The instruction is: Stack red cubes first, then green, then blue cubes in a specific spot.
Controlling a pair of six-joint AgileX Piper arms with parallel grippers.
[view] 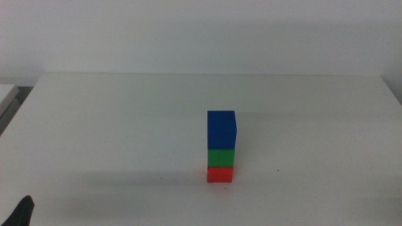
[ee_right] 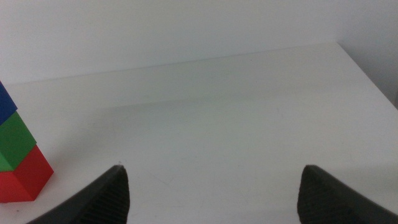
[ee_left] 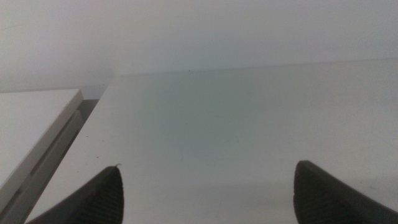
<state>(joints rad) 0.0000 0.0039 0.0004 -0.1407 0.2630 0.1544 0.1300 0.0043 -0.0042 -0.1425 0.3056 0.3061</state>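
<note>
Three-cube upright stack: blue cube (view: 222,129), green cube (view: 221,157), red cube (view: 220,174).

On the table (view: 125,125) stands one stack: red cube (view: 220,174) lowest, green cube (view: 221,157) on it, blue cube (view: 222,129) on top

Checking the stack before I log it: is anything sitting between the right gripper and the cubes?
Nothing visible. Only bare table separates the open right gripper from the stacked red cube, green cube and blue cube.

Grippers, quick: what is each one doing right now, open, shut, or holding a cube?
Left gripper: open, holding nothing, over bare table.
Right gripper: open, holding nothing, apart from the red cube at the stack's base.
</note>
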